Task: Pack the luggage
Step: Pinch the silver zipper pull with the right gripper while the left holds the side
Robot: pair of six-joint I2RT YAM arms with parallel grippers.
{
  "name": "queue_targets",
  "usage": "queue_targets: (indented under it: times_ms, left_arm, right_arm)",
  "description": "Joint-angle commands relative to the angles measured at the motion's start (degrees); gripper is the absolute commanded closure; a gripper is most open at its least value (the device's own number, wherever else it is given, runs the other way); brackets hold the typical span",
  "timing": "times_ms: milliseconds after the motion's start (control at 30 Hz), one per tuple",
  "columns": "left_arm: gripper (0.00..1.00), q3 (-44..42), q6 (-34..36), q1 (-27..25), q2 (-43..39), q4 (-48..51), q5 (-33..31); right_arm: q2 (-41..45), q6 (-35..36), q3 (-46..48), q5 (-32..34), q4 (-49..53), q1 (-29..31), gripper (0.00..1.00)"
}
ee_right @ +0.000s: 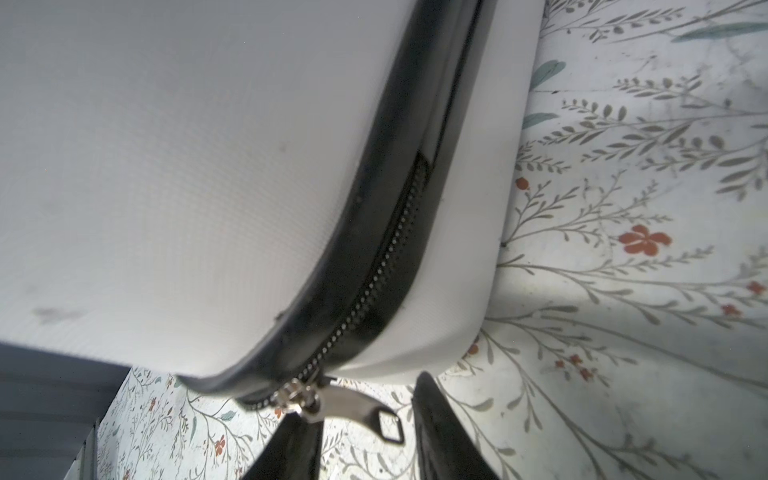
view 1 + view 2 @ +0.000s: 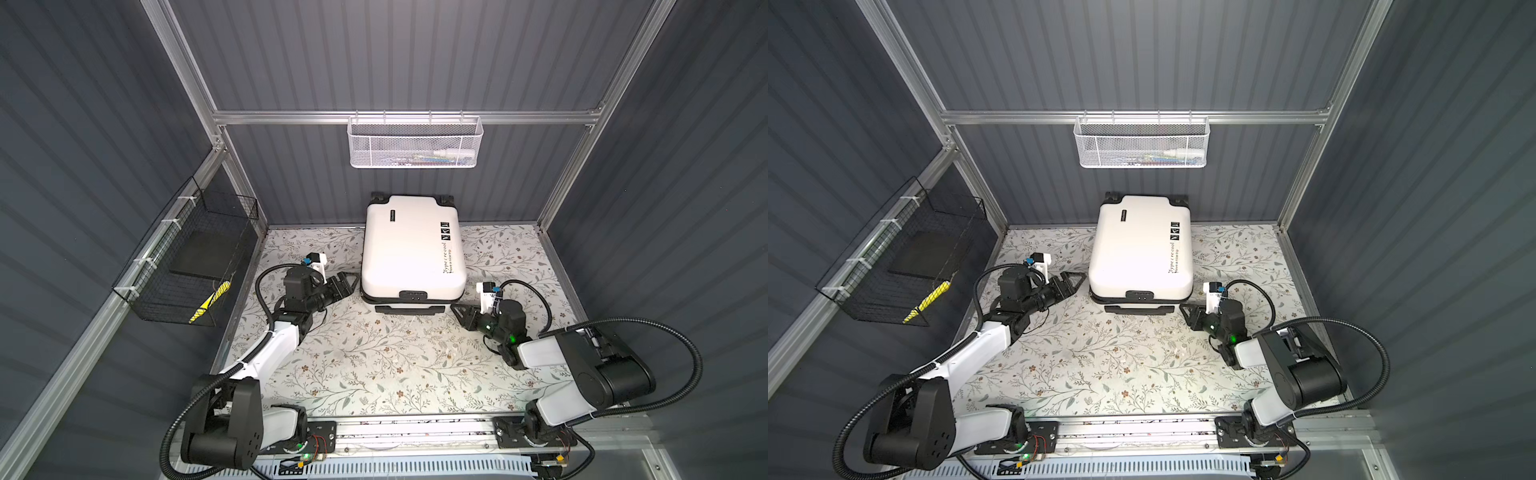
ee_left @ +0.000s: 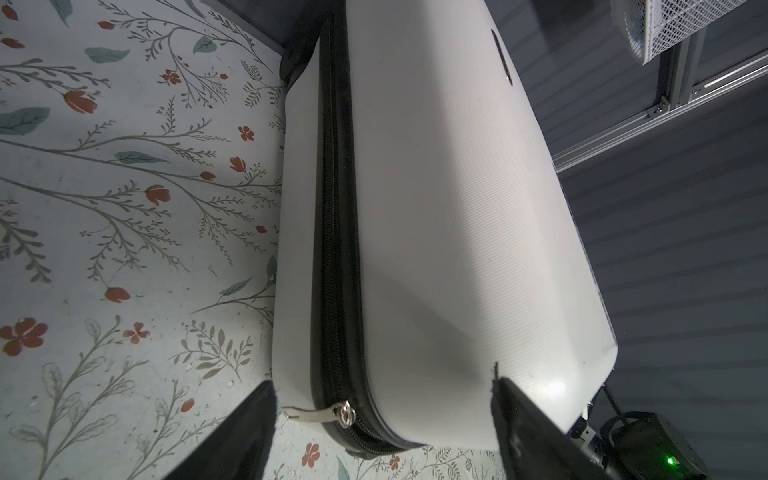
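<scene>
Item under inspection: the luggage (image 2: 411,245), closed and lying flat on the floral desk (image 2: 374,365), toward the back and touching the rear wall. In both top views its long axis runs from the near side to the rear wall. The wheels (image 2: 444,199) point at the wall and the black handle (image 2: 409,308) points toward the arms. The script lettering runs along the long axis on the right half of the shell.

The left gripper (image 2: 349,282) sits at the near left corner of the case, jaws spread wide. In the left wrist view a zipper pull (image 3: 316,413) lies at that corner between them, untouched.

The right gripper (image 2: 457,309) sits at the near right corner, jaws partly spread. A second pull tab (image 1: 365,405) lies in the gap (I see daylight beside it, so no pinch).

The white mesh basket (image 2: 415,143) hangs on the rear rail and holds several small items I cannot identify. The black wire basket (image 2: 166,307) on the left wall holds a yellow object (image 2: 210,301) and a dark flat slab (image 2: 203,253).
</scene>
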State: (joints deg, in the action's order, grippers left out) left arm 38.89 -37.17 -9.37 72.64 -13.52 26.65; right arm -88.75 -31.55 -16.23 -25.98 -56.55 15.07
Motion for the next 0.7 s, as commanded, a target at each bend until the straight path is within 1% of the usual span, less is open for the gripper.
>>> queue_targets:
  times_ms: [0,400,667]
  left_arm:
    - [0.17,1.1,-0.4,0.2,0.1,-0.5,1.0]
    - [0.17,0.3,-0.5,0.2,0.3,-1.2,1.2]
    - [0.17,0.5,-0.4,0.2,0.0,-0.9,1.6]
  right_arm:
    - [-0.5,0.0,-1.4,-0.8,-2.4,0.4,0.66]
    - [1.1,1.1,-1.3,-0.8,-0.2,0.7,0.83]
    - [1.3,1.2,-1.0,-0.2,0.0,0.7,0.93]
